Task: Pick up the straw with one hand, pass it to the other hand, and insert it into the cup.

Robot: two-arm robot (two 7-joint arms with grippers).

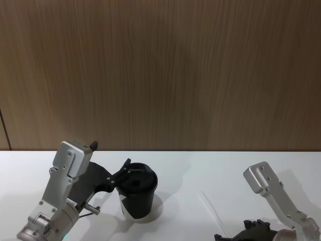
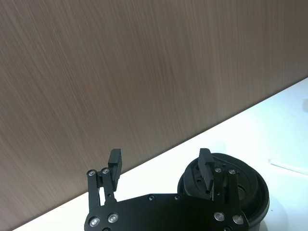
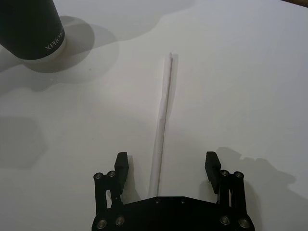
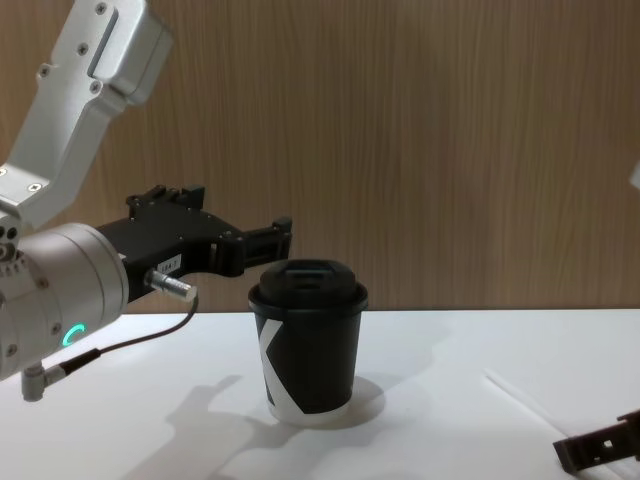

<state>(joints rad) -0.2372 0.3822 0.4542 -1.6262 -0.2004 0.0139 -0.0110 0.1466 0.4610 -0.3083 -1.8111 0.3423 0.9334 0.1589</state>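
Note:
The white straw (image 3: 162,125) lies flat on the white table, and it shows faintly to the right of the cup in the head view (image 1: 209,202). My right gripper (image 3: 166,161) hovers low over its near end, open, with one finger on each side and touching nothing. The black cup (image 4: 305,345), lid on, stands left of centre (image 1: 138,197). Just above and behind the cup's lid, my left gripper (image 4: 272,240), the one with the silver wrist and green ring, is open and empty; one fingertip (image 2: 206,166) sits over the lid (image 2: 243,185).
A wood-panelled wall (image 1: 160,70) closes off the back of the white table (image 1: 215,170). A thin cable and metal plug (image 4: 60,368) hang under my left wrist. Bare tabletop lies between cup and straw.

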